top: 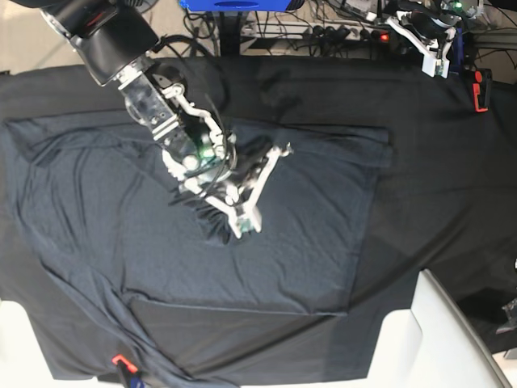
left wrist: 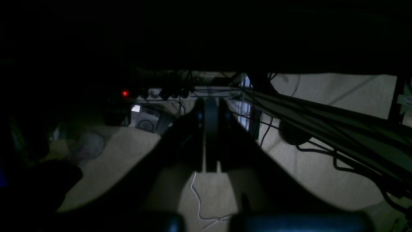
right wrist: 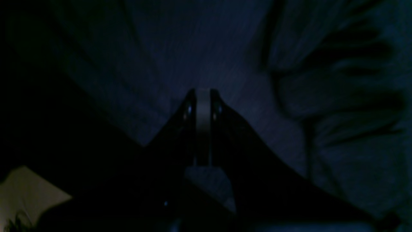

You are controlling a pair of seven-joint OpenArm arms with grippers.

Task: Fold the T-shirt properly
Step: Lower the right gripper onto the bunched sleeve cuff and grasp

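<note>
the right gripper (top: 246, 226), nearest, jaws pressed together, sits over the t-shirt (top: 97, 218) spread across the black tablecloth (top: 436, 178); whether it pinches fabric is unclear. the left gripper (top: 440, 69), also closed, hangs beyond the table's far edge.

Both arms' fingers (top: 246, 224) together

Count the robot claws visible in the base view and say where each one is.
2. The right claw is low over the middle of the T-shirt; the left claw is near the top right edge, beyond the shirt.
</note>
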